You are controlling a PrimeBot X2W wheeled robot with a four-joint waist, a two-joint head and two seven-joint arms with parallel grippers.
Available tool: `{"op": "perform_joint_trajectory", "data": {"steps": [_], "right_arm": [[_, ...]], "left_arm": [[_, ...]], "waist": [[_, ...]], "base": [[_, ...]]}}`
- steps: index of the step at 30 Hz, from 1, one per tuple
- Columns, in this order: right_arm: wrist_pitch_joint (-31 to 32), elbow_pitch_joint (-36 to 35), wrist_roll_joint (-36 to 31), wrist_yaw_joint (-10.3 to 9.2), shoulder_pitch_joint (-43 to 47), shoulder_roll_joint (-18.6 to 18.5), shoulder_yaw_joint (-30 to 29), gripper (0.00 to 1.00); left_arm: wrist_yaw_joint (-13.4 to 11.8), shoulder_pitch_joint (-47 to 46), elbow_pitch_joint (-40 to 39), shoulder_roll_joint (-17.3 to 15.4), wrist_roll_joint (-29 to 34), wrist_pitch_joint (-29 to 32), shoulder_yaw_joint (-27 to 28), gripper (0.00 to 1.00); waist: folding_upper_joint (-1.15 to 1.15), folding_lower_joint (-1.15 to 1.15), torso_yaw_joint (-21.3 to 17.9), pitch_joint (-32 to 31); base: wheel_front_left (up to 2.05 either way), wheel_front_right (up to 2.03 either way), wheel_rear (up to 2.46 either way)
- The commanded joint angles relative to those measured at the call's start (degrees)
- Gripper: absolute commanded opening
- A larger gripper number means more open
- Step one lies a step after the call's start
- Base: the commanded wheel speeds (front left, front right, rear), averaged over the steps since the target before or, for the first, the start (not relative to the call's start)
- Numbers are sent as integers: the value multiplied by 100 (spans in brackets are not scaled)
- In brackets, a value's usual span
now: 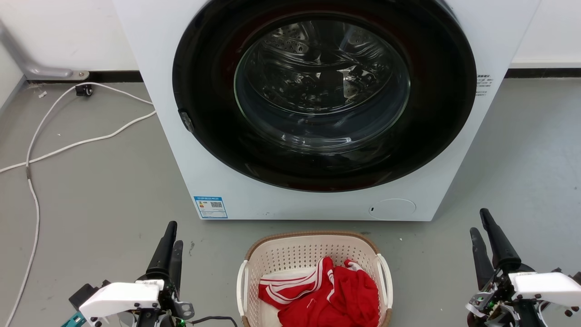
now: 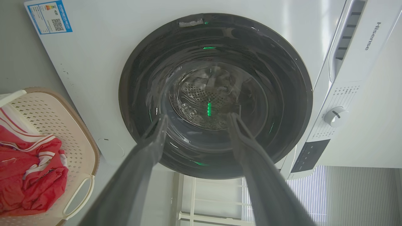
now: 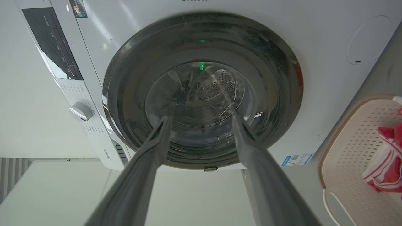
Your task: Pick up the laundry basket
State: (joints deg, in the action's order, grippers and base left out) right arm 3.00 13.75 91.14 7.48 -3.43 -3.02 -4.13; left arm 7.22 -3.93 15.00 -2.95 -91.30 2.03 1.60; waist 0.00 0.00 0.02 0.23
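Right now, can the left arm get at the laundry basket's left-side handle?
Probably yes: just floor lies between the left pincer and the laundry basket, its white loop handle faces that side, and the pincer is open.

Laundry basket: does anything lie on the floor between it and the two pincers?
Nothing visible does. Bare grey floor separates the left pincer from the laundry basket, and likewise the right pincer on the other side. The white cable lies further left, outside that path. Both pincers are open.

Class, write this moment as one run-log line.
phase: pre-grasp | left gripper: open, empty | right gripper: open, empty | laundry basket: on floor between grippers, untouched | contents: red clothes
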Motion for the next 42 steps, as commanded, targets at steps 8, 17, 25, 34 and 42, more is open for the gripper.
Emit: {"op": "perform_joint_trajectory", "data": {"steps": [8,17,25,34,42], "right_arm": [[-281,-208,-481,0,-28,-160,163,100],[-491,-269,-2181,1,-26,-179,111,100],[-657,-362,-3904,1,25,-98,5,100],[-826,-395,-5357,1,100,-32,-60,100],[-931,-312,-6240,1,142,-10,-31,100]], "left_arm": [[16,-157,-256,-24,654,-223,-73,100],[19,-125,-503,-20,2055,-422,-154,100],[-51,-29,-622,-17,3410,-584,-295,100],[-279,29,-587,-38,4767,-751,-506,100],[-476,36,-516,-170,5646,-889,-768,100]], "waist": [[0,0,19,2],[0,0,33,2],[0,0,43,-11],[0,0,62,-41],[0,0,81,-63]], "base": [[0,0,0],[0,0,0],[0,0,0],[0,0,0],[0,0,0]]}}
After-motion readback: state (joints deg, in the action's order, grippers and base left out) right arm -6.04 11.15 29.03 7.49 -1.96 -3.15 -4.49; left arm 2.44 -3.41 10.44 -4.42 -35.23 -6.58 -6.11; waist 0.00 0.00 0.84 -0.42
